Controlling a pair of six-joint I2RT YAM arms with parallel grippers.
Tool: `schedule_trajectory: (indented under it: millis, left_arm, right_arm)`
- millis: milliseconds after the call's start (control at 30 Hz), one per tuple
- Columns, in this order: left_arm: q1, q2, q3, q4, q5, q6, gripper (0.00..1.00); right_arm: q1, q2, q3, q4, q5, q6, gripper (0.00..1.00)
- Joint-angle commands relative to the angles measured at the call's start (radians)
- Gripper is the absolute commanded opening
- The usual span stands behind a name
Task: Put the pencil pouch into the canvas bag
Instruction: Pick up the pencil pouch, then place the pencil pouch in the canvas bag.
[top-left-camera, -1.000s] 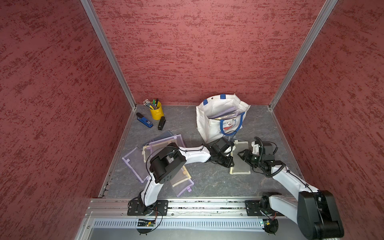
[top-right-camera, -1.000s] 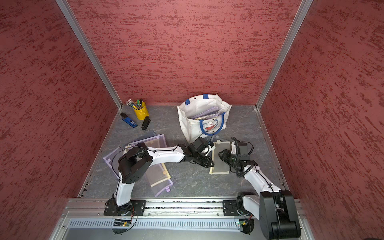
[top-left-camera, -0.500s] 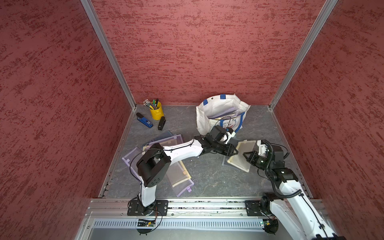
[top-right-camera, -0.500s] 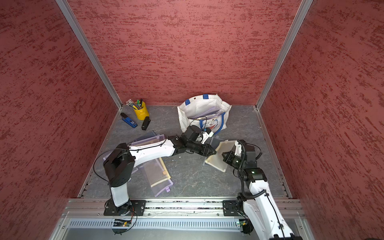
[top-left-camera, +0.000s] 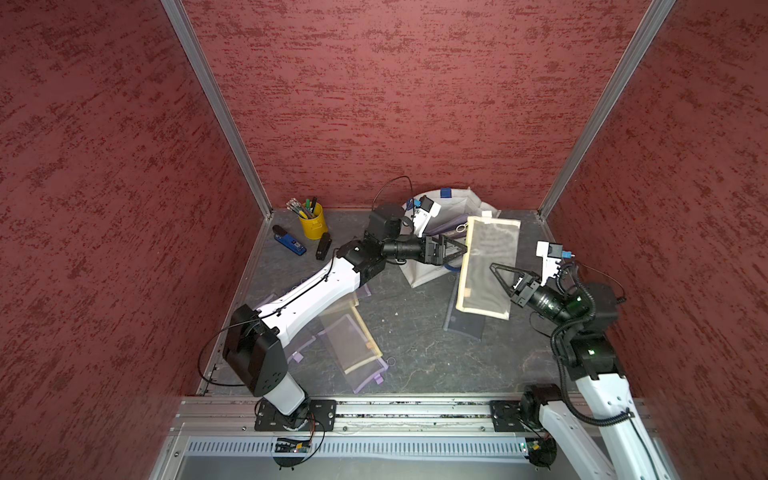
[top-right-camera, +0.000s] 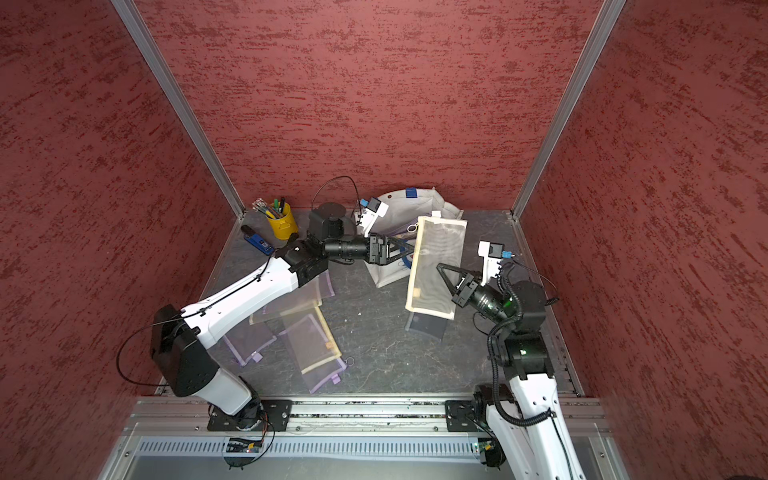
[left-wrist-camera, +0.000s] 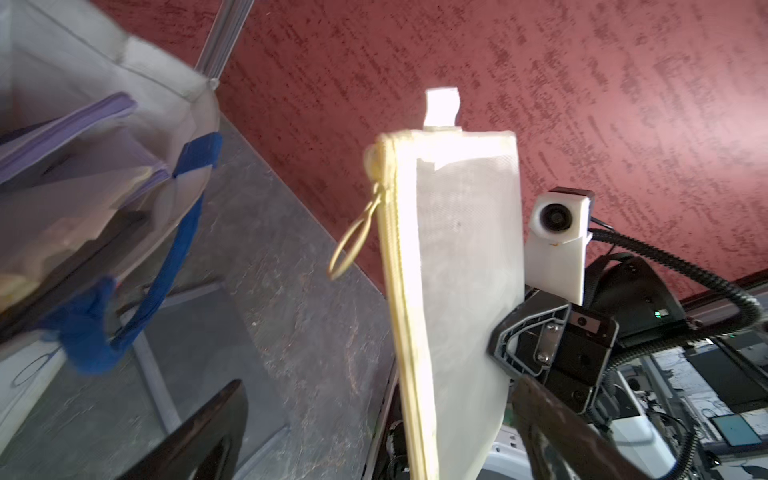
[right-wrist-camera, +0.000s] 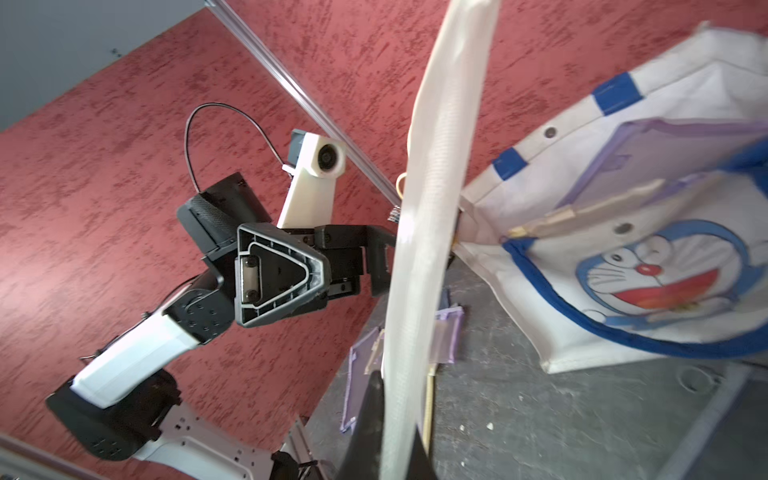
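the right claw (top-left-camera: 494, 267) is clamped on one long edge of the cream mesh pencil pouch (top-left-camera: 486, 245), holding it on end in the air, clear of the desk (top-left-camera: 415, 349). the pouch hangs near the canvas bag (top-left-camera: 420, 275), which sits at the desk's back edge with purple pouches (right-wrist-camera: 665, 141) inside. the left claw (top-left-camera: 460, 251) is at the pouch's zipper edge, jaws spread wide, gripping nothing. more mesh pouches (top-left-camera: 353, 345) lie toward the front left corner, and a yellow pen cup (top-left-camera: 312, 222) stands at the back left corner.
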Motion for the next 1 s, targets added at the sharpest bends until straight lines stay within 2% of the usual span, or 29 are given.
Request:
schedule_trajectory:
  millis: [0,67,100,167,233,300,333,367,400,433,467,600,733,800,867,967]
  left_arm:
    - [-0.020,0.053,0.045,0.157,0.083,-0.063,1.00]
    - [-0.029,0.084,0.067,0.201,0.092,-0.093,1.00]
    - [-0.031,0.093,0.072,0.235,0.101,-0.107,0.94]
    - [-0.033,0.097,0.066,0.287,0.107,-0.133,0.70]
    - [-0.026,0.086,0.056,0.299,0.108,-0.137,0.33]
    - [-0.010,0.066,0.050,0.268,0.099,-0.117,0.04]
    - [0.004,0.051,0.048,0.246,0.089,-0.102,0.00]
    - [0.018,0.040,0.050,0.225,0.075,-0.088,0.00]
    - [0.036,0.029,0.061,0.190,0.062,-0.068,0.00]
    - [0.055,0.022,0.084,0.144,0.046,-0.040,0.00]
    - [0.072,0.022,0.117,0.075,0.022,0.008,0.00]
    - [0.101,0.119,0.427,-0.345,-0.181,0.313,0.00]
    - [0.099,0.348,0.868,-0.647,-0.445,0.590,0.00]
    - [0.092,0.479,1.079,-0.734,-0.564,0.715,0.00]
    - [0.091,0.604,1.229,-0.758,-0.667,0.819,0.00]
    - [0.097,0.681,1.245,-0.702,-0.728,0.886,0.00]
  right_arm:
    - [0.006,0.064,0.035,0.234,-0.110,0.089,0.00]
    - [0.009,0.111,0.049,0.295,-0.120,0.109,0.00]
    - [0.009,0.129,0.052,0.321,-0.120,0.116,0.00]
    - [0.011,0.159,0.058,0.348,-0.114,0.120,0.00]
    - [0.015,0.180,0.063,0.366,-0.107,0.122,0.00]
    - [0.016,0.189,0.072,0.342,-0.089,0.107,0.03]
    - [0.017,0.192,0.083,0.310,-0.078,0.092,0.19]
    - [0.017,0.194,0.095,0.256,-0.057,0.064,0.33]
    - [0.017,0.193,0.114,0.174,-0.027,0.025,0.53]
    - [0.017,0.193,0.134,0.090,0.004,-0.018,0.66]
    - [0.017,0.197,0.154,0.005,0.027,-0.062,0.74]
    - [0.017,0.240,0.250,-0.303,0.139,-0.211,0.84]
    - [0.017,0.284,0.328,-0.530,0.267,-0.279,0.89]
    - [0.017,0.290,0.343,-0.536,0.279,-0.279,0.89]
    - [0.016,0.292,0.346,-0.630,0.362,-0.259,0.91]
    - [0.015,0.288,0.338,-0.675,0.399,-0.228,0.91]
